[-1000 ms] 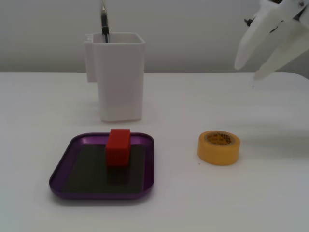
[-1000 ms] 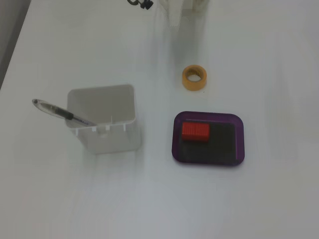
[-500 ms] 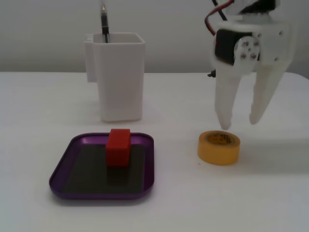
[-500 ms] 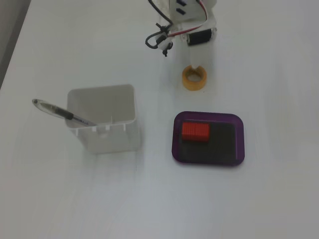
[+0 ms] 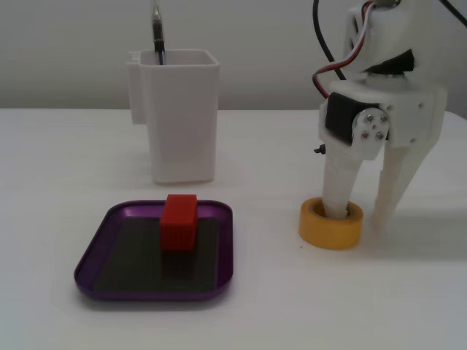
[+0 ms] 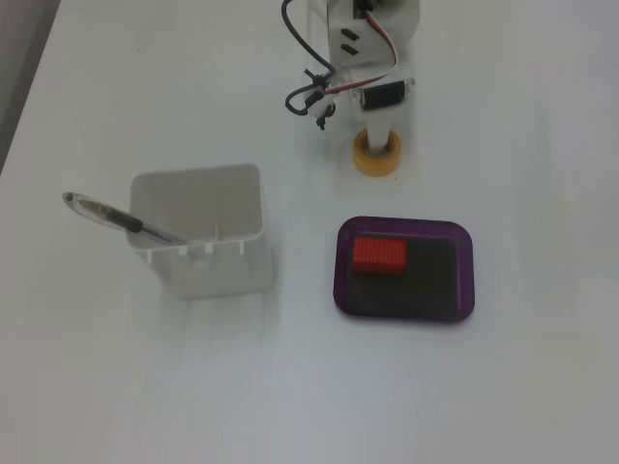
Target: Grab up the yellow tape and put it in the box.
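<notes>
The yellow tape lies flat on the white table, right of the box; it also shows in the other fixed view. My gripper is open and points down over the tape. One finger stands inside the hollow core. The other finger stands outside the roll to its right, a small gap from the roll's wall. The box is a shallow purple tray with a dark floor, and a red cube stands in it. The box and cube lie below the tape in the other fixed view.
A tall white container with a pen in it stands behind the box. In the other fixed view the container is left of the box. The arm's cables run along the arm, above the tape.
</notes>
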You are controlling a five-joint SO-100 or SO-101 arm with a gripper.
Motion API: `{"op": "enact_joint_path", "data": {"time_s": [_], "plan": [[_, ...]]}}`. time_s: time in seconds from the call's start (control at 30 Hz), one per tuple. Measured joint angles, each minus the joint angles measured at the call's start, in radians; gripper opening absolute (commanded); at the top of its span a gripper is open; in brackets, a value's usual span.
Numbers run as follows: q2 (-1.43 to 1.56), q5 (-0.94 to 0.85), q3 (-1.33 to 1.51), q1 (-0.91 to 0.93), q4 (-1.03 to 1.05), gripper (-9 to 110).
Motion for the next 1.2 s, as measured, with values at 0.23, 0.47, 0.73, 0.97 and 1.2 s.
{"op": "enact_joint_path", "data": {"time_s": [0.23,0.47,0.73,0.97,1.2], "plan": [[0.008,0.003,0.028,0.000,-0.028,-1],[0.086,0.017,-0.132,-0.023,0.158,-1],[0.160,0.015,-0.477,-0.250,0.334,-1],[-0.061,0.015,-0.653,-0.313,0.339,-1],[-0.365,0.015,-0.899,-0.322,0.299,-1]]}}
